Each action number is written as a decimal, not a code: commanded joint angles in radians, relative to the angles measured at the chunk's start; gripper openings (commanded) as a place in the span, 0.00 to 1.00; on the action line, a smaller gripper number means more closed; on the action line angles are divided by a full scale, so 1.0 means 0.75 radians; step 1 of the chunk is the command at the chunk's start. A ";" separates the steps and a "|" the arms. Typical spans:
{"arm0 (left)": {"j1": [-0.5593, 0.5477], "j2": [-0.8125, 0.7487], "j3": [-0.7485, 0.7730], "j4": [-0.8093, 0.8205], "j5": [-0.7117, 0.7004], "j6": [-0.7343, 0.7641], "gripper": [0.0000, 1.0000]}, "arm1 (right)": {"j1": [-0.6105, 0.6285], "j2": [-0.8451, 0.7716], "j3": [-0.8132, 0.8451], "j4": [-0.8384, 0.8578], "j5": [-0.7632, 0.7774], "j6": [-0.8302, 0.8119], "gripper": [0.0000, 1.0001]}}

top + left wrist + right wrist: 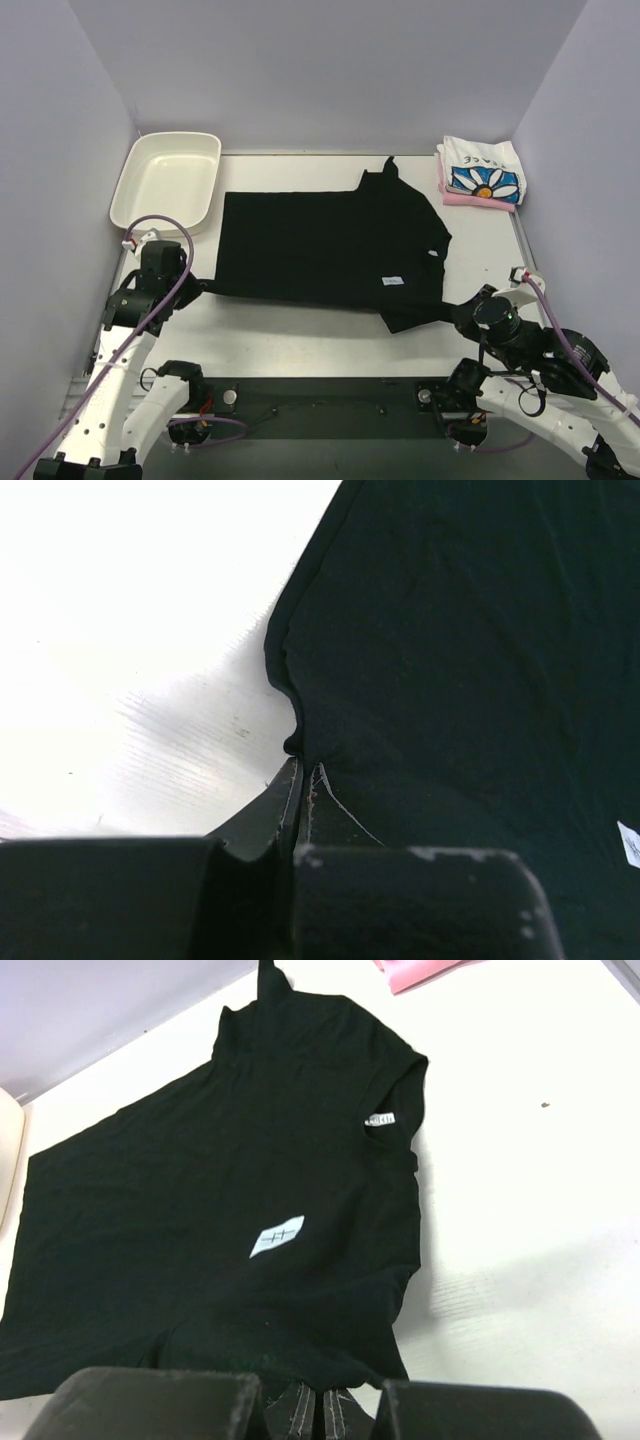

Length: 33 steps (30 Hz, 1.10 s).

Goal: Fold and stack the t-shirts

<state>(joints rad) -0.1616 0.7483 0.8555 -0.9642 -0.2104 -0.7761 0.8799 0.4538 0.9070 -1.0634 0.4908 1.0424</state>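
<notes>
We see the left pincer [197, 285] [303, 772] shut tight, with no gap between its fingers. A fold from the left edge of the black shirt [330, 240] [460, 660] is nipped at its tips, and the hem curves in toward that spot. The right pincer [456, 312] [318, 1402] is closed as well. Its tips are buried in the near right corner of the same shirt [220, 1190], where a flap of cloth juts toward the arm.

The black shirt lies spread flat across the middle of the white table [300, 340], its long side running left to right. A small white tag [392, 281] [277, 1236] shows on its right half. At the far right corner of the table we find the daisy shirt [482, 172] folded and resting on the folded pink shirt [470, 200] [425, 970], well apart from the black one.

A white tray [165, 185] sits at the far left corner, near the black shirt's far left corner but not touching it. Plain pale lilac walls [330, 70] close in the table on the left, back and right. The arms' bases stand on a dark strip along the near edge.
</notes>
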 commanded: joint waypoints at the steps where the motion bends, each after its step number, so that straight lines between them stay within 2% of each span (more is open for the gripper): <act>1: 0.013 0.027 0.062 0.028 -0.030 0.022 0.00 | 0.009 0.027 0.047 -0.059 0.086 -0.024 0.00; 13: 0.015 0.172 0.076 0.146 -0.030 0.037 0.00 | 0.011 0.170 0.055 0.047 0.143 -0.085 0.00; 20: 0.019 0.281 0.101 0.226 -0.032 0.033 0.00 | -0.024 0.303 0.089 0.172 0.166 -0.199 0.00; 25: 0.035 0.324 0.211 0.208 -0.034 0.045 0.00 | -0.187 0.338 0.165 0.274 0.062 -0.344 0.00; 33: 0.070 0.305 0.455 0.146 -0.016 0.131 0.00 | -0.296 0.370 0.412 0.364 0.127 -0.596 0.00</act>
<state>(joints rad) -0.1234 0.9981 1.0924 -0.8654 -0.2115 -0.7261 0.6743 0.7136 1.1202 -0.8597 0.5285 0.7242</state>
